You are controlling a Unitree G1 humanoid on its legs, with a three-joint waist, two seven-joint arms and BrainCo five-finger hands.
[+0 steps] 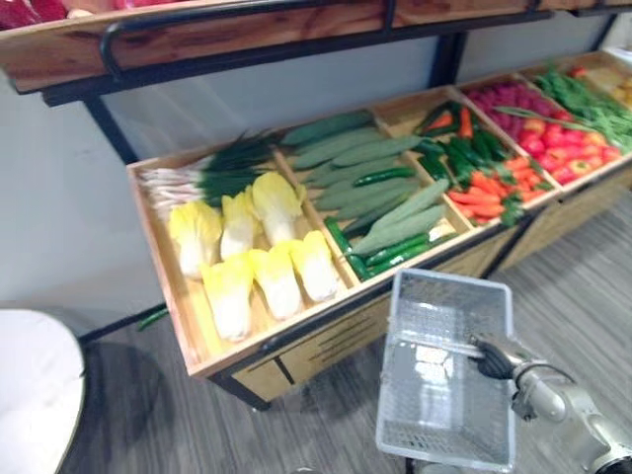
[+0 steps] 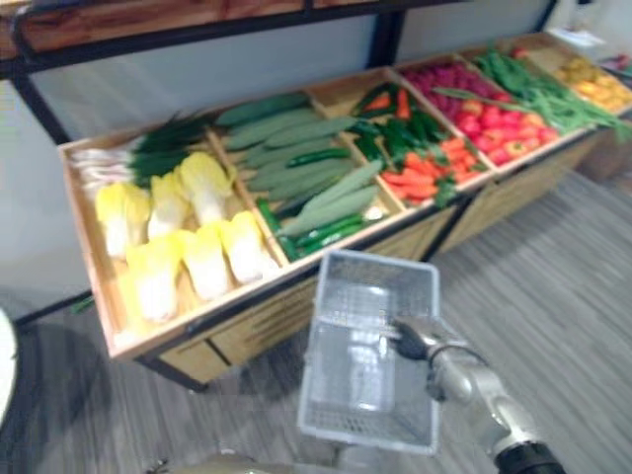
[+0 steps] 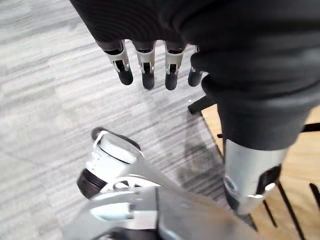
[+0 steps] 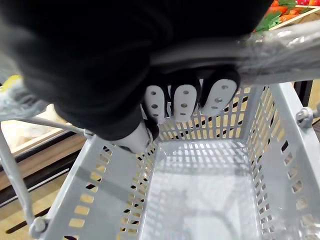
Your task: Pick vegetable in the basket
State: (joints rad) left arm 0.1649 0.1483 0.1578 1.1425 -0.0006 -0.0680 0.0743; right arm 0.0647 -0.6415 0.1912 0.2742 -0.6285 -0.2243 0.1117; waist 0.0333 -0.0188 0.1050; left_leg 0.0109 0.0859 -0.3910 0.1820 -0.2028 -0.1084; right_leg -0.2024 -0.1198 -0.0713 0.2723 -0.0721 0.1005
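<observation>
Two hands differ: the right hand (image 1: 494,357) curls round the handle (image 4: 280,49) of the grey basket (image 1: 449,294) (hanging before the wooden stand (image 1: 316,341)); vegetables (image 1: 380,188) lie in the stand's bins; the left hand (image 3: 146,62) hangs slack, holding nothing.

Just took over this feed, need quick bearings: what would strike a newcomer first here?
The wooden stand of vegetables: pale yellow cabbages at its left end, green cucumbers beside them, orange carrots further right. In front, the right robot hand grips the handle of an empty grey basket.
</observation>
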